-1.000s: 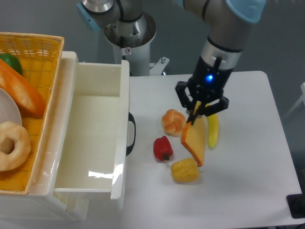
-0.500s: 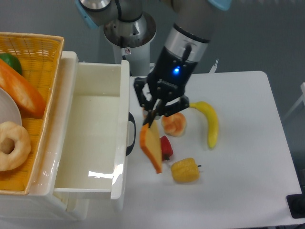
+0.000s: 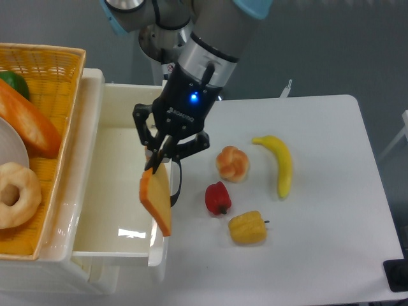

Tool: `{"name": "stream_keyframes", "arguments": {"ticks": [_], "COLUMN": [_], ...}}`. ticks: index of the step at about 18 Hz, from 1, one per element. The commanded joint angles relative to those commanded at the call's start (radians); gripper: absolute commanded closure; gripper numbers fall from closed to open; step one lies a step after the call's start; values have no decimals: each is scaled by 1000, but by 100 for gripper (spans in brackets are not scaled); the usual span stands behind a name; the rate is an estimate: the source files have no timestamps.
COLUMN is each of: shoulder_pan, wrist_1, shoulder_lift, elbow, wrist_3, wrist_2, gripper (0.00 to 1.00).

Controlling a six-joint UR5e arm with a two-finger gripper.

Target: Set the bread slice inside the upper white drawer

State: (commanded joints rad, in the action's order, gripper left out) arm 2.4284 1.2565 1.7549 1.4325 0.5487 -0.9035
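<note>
My gripper (image 3: 155,164) clamped on top edge of bread slice (image 3: 157,201), slice hanging tilted, in air. Slice sits over front wall of upper white drawer (image 3: 121,191), drawer pulled open, inside bare. Dark handle (image 3: 176,185) partly hidden behind slice. On table (image 3: 319,255): knotted bun (image 3: 232,163), red pepper (image 3: 217,198), yellow pepper (image 3: 247,227), banana (image 3: 280,164), all right of drawer, apart from me. Yellow wicker basket (image 3: 44,64) far left holds baguette (image 3: 29,126), donut (image 3: 16,194), green item (image 3: 14,83), white plate edge (image 3: 11,150).
</note>
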Motion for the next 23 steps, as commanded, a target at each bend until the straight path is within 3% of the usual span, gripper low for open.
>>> {"name": "stream_keyframes", "arguments": {"ticks": [1, 3, 13, 18, 23], "shoulder_pan": [-6, -8, 38, 70, 123], "wrist_1": [-8, -14, -15, -19, -14], "shoulder_lift": [-5, -14, -14, -9, -3], "elbow": [23, 37, 39, 49, 81], "wrist_3": [37, 104, 115, 178, 385], "wrist_2": [-2, -2, -9, -185, -380], "gripper": [57, 0, 0, 0, 0]}}
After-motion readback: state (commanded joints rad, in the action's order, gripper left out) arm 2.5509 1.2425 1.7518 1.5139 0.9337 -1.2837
